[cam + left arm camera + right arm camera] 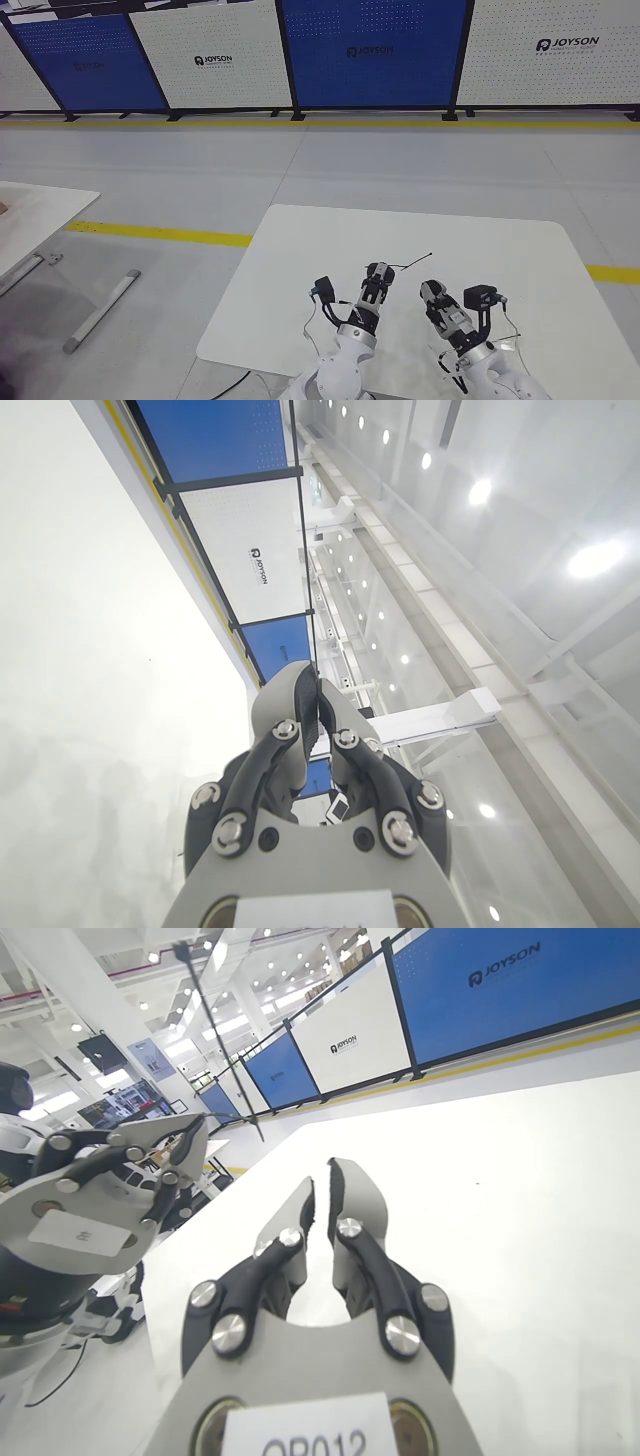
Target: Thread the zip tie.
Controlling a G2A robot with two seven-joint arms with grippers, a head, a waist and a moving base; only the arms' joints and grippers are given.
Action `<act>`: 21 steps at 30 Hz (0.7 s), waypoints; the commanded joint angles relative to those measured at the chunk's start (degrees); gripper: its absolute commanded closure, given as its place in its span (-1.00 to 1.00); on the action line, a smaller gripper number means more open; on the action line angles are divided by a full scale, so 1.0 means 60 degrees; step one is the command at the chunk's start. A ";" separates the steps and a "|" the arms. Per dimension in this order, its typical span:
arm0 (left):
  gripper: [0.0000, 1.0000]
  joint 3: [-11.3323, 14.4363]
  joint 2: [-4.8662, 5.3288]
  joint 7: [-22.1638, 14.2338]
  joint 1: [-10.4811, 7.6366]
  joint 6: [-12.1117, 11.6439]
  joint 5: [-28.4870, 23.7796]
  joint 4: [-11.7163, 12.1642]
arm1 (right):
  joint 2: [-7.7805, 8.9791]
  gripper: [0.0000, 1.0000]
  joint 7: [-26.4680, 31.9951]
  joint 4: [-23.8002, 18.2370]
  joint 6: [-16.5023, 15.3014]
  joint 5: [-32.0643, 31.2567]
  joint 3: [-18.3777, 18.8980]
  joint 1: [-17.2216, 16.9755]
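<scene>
While poised over the smooth white table (450, 1153), holds the right gripper (321, 1173) a mere crack apart, ribbed black pads (336, 1193) backed by grey metal, nothing between them. Near it, clamps the thin black zip tie (220, 1048) in the tightly closed left gripper (197, 1128). From the right wrist, shows the strip slanting up through the air, blocky head uppermost; from above, flattens it to a short dark line. Beyond the table, finds a yellow floor line (150, 232), then blue and white perforated panels (370, 50).
</scene>
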 commanded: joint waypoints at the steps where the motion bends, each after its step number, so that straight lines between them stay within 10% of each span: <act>1: 1.00 -0.0004 -0.0005 0.0000 0.0001 -0.0022 -0.0001 0.0020 | 0.0110 1.00 -0.0222 -0.0095 0.0000 -0.0011 -0.0095 -0.0059; 21: 1.00 0.0040 -0.0041 -0.0176 -0.0017 -0.0061 0.0058 0.0127 | 0.0678 1.00 -0.1161 -0.0567 0.0000 0.0745 -0.0704 0.0065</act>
